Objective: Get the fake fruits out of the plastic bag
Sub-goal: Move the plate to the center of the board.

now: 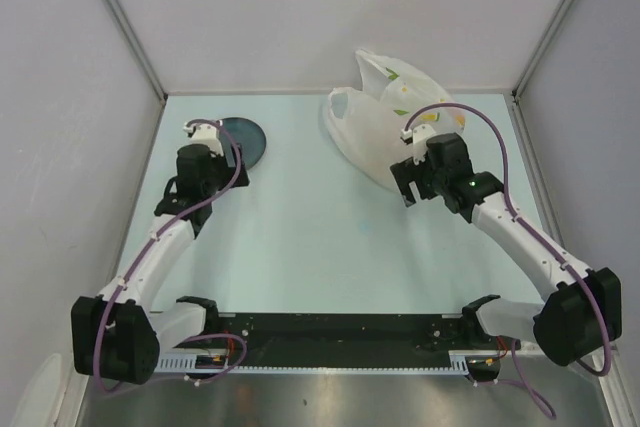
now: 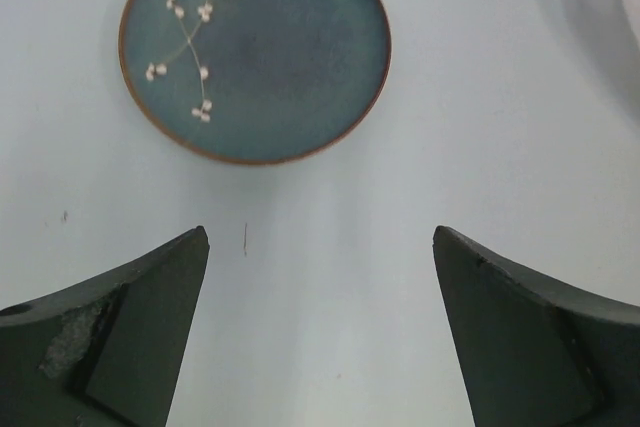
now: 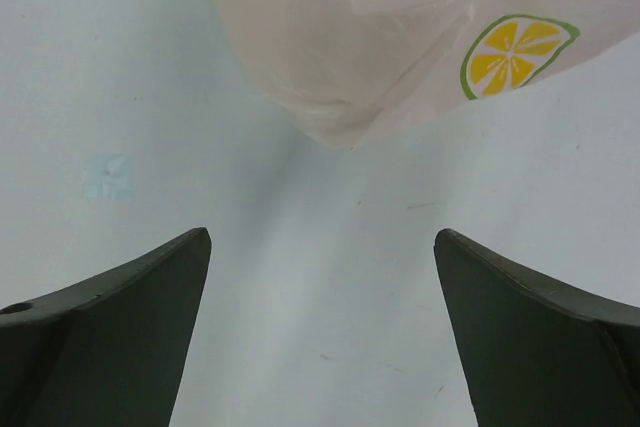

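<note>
The plastic bag lies crumpled at the back right of the table, white and translucent, with its loop handles toward the wall. In the right wrist view its lower end carries a lemon-slice print. The fake fruits are hidden; none shows through the bag. My right gripper hangs open just short of the bag's near edge, with only bare table between its fingers. My left gripper is open above the table, just short of the plate, and holds nothing.
A dark blue-grey round plate with a white blossom sprig sits at the back left, bare. Grey walls close in the pale table on three sides. The arm bases and a black rail line the near edge.
</note>
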### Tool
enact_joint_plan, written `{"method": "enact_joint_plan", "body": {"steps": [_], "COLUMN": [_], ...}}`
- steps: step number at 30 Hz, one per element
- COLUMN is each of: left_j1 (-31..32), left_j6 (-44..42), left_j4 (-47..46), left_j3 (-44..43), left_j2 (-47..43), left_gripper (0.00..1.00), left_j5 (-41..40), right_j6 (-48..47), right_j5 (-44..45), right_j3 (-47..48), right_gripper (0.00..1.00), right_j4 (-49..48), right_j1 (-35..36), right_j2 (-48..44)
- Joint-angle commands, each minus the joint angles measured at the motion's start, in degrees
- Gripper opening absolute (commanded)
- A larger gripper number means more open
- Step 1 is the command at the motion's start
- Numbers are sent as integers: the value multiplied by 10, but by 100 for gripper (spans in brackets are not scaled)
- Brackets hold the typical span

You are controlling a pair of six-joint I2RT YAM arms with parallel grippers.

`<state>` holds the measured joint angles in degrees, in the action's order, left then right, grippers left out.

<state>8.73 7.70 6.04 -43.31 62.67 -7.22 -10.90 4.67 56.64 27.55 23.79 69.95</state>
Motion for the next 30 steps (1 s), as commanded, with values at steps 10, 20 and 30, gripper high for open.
{"method": "enact_joint_plan", "body": {"steps": [10,20,30], "left_j1": [-177,-233,-321], "left_j6": [170,229,342], "left_j4": [170,106,35], "left_j3": [-59,-99,-158], "left_j2": [63,224,401], "left_gripper": [100,82,65], "left_j5": [142,227,303], "right_j6": [3,96,94], "right_j5": [-114,-170,-167], "right_j3": [73,159,163], "right_gripper": [100,97,97], "right_j4": [15,-13,-22], "right_j1": [56,59,58], "right_j2": [13,117,134]}}
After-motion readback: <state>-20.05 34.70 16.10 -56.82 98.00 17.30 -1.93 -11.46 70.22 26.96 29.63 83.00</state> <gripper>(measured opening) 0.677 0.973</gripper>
